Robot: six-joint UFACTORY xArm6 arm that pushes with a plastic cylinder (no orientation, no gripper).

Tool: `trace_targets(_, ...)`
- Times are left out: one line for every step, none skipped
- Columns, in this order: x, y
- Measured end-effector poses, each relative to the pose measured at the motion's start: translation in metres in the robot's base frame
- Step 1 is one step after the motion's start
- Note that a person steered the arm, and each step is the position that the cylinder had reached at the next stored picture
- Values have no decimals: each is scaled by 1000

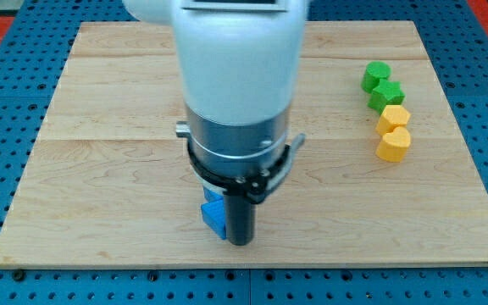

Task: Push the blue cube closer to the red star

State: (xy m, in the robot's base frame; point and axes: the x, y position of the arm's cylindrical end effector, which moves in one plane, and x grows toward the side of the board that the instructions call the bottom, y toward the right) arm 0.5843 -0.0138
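The blue cube lies near the board's bottom edge, a little left of centre, partly hidden behind my arm. My tip stands right beside it, touching or almost touching its right side. The red star does not show in this view; the arm's white and grey body covers the middle of the board and may hide it.
The wooden board lies on a blue pegboard. At the view's right stand two green blocks and two yellow blocks in a short column.
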Motion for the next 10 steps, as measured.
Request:
trace_targets(-29, 4)
trace_targets(-60, 4)
trace_targets(-60, 9)
trace_targets(-50, -14)
trace_targets(-41, -29)
trace_targets(-82, -34)
trace_targets(-102, -33)
trace_targets(-99, -89)
trace_targets(-119, -93)
trace_targets(-129, -75)
